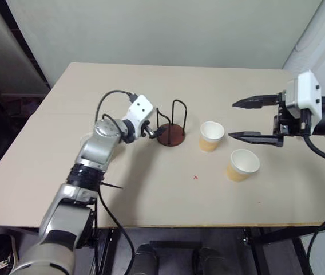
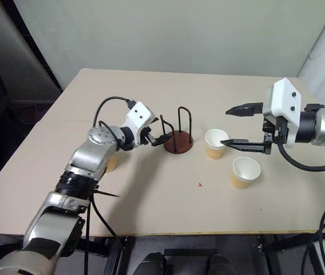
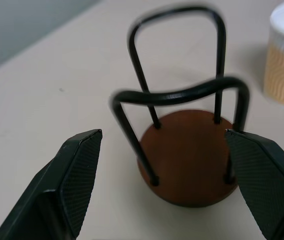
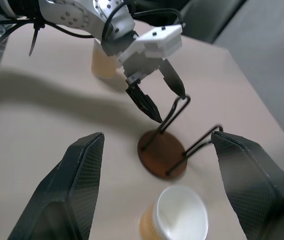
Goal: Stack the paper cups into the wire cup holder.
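While no lettering or label can be read on anything in view, the shapes and surfaces are plain: the wire cup holder (image 1: 170,130) stands upright near the middle of the smooth beige table (image 1: 48,166), a round reddish-brown base disc carrying two thin black wire loops bent into arches. Just to the holder's left, the left gripper (image 1: 153,133) has its two black, cross-hatched fingers spread wide with nothing between them, the tips close against the nearer loop. To the holder's right stands one tapered paper cup (image 1: 211,136), open mouth up, white inside with a pale tan ribbed wall; a second cup (image 1: 242,164) of the same kind stands further right of the holder and nearer the table's front edge. A third cup (image 2: 111,162) sits to the holder's left, mostly hidden behind the left arm. Right of the holder, above the two cups, the right gripper (image 1: 253,120) hangs with its fingers apart, holding nothing.
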`<action>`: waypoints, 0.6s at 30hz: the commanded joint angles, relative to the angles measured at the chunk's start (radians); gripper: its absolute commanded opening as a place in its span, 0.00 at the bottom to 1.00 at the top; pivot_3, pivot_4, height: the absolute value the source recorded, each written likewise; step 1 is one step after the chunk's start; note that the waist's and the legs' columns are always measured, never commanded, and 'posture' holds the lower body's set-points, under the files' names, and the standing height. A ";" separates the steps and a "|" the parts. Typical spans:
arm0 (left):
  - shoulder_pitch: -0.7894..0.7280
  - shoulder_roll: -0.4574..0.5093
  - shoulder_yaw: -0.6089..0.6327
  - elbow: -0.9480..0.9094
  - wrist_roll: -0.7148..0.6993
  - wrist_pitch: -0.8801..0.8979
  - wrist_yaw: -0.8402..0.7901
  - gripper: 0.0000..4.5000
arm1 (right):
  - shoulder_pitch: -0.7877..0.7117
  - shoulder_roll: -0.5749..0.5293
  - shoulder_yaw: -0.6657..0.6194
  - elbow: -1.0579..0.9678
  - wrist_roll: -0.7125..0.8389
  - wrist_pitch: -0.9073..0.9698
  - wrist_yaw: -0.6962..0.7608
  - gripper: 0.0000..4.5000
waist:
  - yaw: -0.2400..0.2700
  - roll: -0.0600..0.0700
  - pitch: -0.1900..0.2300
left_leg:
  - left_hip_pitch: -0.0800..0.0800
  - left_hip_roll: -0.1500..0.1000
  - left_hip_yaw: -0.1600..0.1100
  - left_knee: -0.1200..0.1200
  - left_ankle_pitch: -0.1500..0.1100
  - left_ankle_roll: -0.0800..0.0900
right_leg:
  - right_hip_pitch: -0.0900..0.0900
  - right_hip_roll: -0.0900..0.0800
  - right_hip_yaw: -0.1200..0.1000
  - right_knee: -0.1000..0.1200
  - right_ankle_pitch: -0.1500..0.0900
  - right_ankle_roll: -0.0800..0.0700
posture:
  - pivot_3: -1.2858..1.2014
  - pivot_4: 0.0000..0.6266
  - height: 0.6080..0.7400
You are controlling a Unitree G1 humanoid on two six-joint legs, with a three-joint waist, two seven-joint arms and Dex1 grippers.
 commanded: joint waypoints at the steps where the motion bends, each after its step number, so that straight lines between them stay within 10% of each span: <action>1: -0.070 -0.030 0.016 0.083 0.047 -0.064 0.044 0.93 | 0.015 -0.037 -0.084 -0.073 0.039 0.028 -0.040 0.79 | 0.000 0.000 0.000 | 0.000 0.000 0.002 0.001 0.000 0.000 | 0.000 0.000 0.001 0.000 0.000 0.001 | 0.52 0.24 1.00; 10: -0.130 -0.104 0.034 0.232 0.056 -0.165 0.026 0.81 | 0.078 -0.086 -0.140 -0.131 0.068 0.069 -0.094 0.79 | 0.003 0.000 0.000 | -0.001 0.000 0.009 0.008 -0.008 0.007 | 0.000 0.000 0.004 0.000 -0.005 0.008 | 0.52 0.24 1.00; 18: -0.089 -0.078 0.054 0.112 0.023 -0.129 -0.071 0.16 | 0.103 -0.101 -0.147 -0.142 0.081 0.066 -0.107 0.79 | 0.005 0.000 0.000 | -0.001 0.000 0.014 0.009 -0.009 0.009 | 0.000 0.000 0.004 0.001 -0.006 0.010 | 0.52 0.24 1.00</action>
